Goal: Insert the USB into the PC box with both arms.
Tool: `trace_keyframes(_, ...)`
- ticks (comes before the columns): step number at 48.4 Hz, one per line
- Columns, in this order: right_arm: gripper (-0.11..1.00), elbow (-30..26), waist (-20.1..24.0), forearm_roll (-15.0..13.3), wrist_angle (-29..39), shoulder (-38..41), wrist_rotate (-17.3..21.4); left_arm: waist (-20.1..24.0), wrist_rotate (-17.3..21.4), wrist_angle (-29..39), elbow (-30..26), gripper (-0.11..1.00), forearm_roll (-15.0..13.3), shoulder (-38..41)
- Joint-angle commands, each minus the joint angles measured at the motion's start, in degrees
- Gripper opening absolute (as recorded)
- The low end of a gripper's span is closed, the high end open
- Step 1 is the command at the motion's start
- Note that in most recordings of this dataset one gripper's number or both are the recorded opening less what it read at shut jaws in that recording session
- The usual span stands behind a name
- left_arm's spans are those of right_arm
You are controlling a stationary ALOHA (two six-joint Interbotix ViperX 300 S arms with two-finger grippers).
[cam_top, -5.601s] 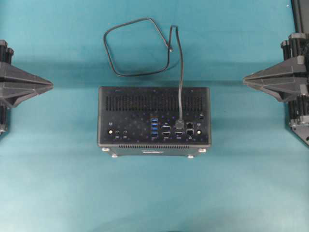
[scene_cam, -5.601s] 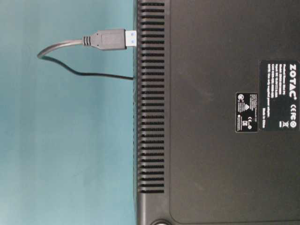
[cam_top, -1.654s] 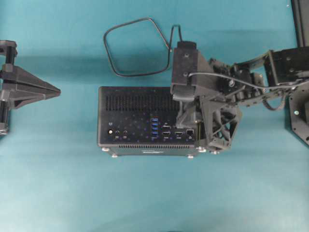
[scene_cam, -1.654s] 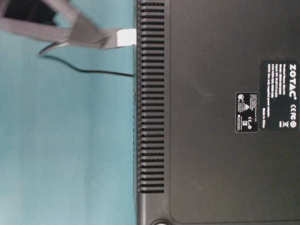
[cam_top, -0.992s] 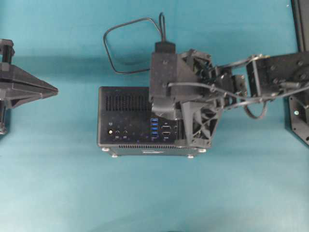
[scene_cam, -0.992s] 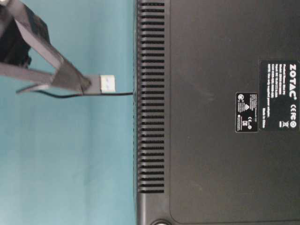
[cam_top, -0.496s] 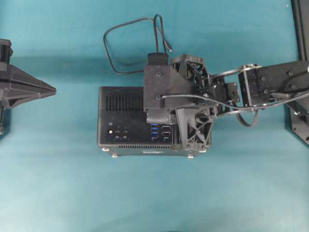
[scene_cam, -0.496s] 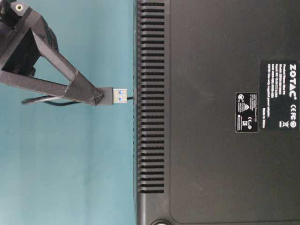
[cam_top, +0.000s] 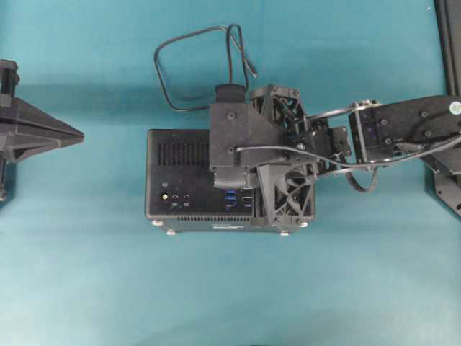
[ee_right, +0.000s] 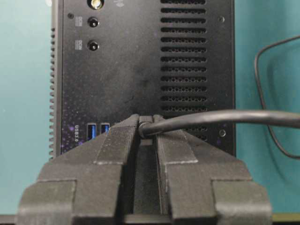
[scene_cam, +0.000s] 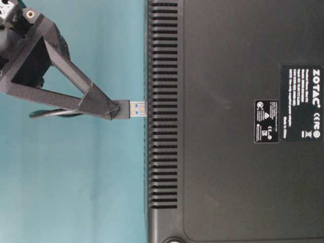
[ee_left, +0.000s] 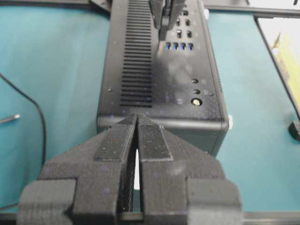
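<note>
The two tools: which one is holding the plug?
The right tool, over the box, pinches the USB plug. The left tool is shut on nothing, off to the side.

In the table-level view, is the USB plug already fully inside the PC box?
No, the metal tip of the USB with its blue insert shows outside the PC box, held by the right gripper.

Even, bright overhead light, soft shadow band on the teal table [cam_top: 86,288] behind the PC box [cam_top: 180,173], faint sheen on its black top in the left wrist view, nearest gripper fingers [ee_left: 117,154] slightly soft, no strong glare
</note>
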Motion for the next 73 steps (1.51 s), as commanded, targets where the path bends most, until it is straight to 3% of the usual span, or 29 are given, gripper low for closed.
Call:
trace_keyframes(1,0.13,-0.3,0.4,0.1,-0.1,-0.4,0.4,0.0,-0.1,-0.3,-0.6,0.00,0.1,0.2)
trace_keyframes(58,0.13,-0.3,1.8,0.5,0.9,0.4,0.6,0.0,-0.7,-0.3,0.1,0.00,0.1,-0.9)
trace_keyframes(73,0.13,0.4,0.2,0.4,1.0,0.4,0.4,0.0,-0.7,-0.3,0.1,0.00,0.2,-1.1)
